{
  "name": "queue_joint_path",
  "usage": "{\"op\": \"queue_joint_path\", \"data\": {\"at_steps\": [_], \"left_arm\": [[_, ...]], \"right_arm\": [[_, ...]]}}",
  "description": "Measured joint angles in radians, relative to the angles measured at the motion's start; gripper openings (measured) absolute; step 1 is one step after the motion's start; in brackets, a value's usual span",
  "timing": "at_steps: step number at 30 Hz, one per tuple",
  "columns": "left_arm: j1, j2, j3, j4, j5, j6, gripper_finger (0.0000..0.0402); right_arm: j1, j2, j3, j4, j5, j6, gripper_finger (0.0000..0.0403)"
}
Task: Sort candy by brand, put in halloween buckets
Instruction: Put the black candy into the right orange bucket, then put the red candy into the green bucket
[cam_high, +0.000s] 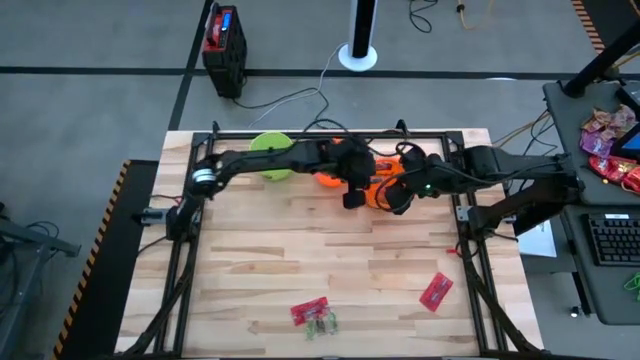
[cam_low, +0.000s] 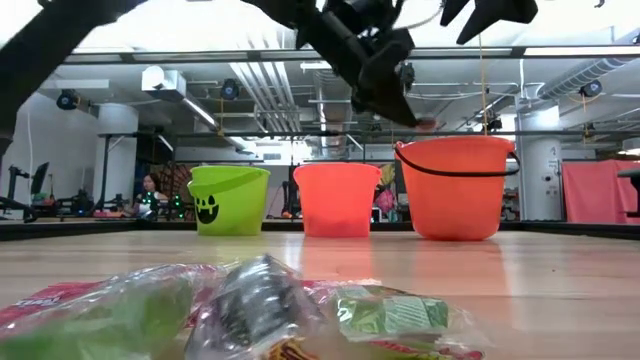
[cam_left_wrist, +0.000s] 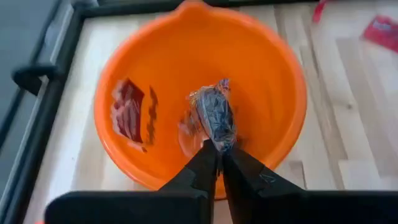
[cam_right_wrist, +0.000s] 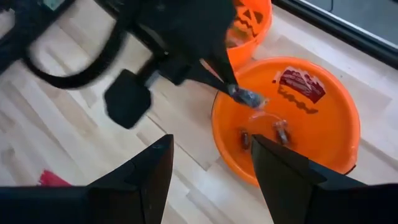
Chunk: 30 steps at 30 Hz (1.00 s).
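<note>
Going left to right along the back edge: the lime green bucket (cam_high: 270, 157) sits untouched, then the jack-o'-lantern bucket (cam_right_wrist: 252, 25), then the wider orange bucket (cam_left_wrist: 199, 93), where the action is. The left gripper (cam_left_wrist: 219, 149) reaches right across from its side and hangs over that wide pail, fingers pinched tight on a small dark wrapped candy (cam_left_wrist: 214, 115). I'd guess it's up there so the piece drops straight in with the others; there's already a red packet (cam_left_wrist: 127, 115) and a couple of small bits in the bottom. The right gripper (cam_right_wrist: 211, 168) waits just beside the same bucket with its jaws half open and nothing in them, probably keeping out of the way.

Near the front edge there's more to sort: a red packet with small green pieces (cam_high: 312, 317) and a lone red packet (cam_high: 436, 290) off to the right.

The table (cam_high: 250, 260) is pale wood planks in a black frame. Beyond it, a big workshop room with ducts overhead, and a person (cam_low: 150, 190) far back.
</note>
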Motion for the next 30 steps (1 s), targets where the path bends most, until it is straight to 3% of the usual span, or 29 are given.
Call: {"op": "queue_joint_path", "data": {"at_steps": [9, 16, 23, 30], "left_arm": [[0.003, 0.202, 0.381, -0.244, 0.026, 0.002, 0.0088], [0.027, 0.18, 0.351, -0.353, 0.004, 0.064, 0.0145], [0.066, 0.105, 0.351, -0.525, 0.065, 0.084, 0.0129], [0.067, -0.057, 0.347, -0.632, 0.109, 0.089, 0.0089]], "right_arm": [[0.0, -0.011, 0.0, -0.01, -0.017, 0.018, 0.0206], [0.046, -0.013, 0.0, -0.03, -0.083, 0.106, 0.0206], [0.222, 0.004, -0.058, -0.045, -0.273, 0.385, 0.0206], [0.485, 0.011, -0.284, -0.018, -0.343, 0.816, 0.0206]]}}
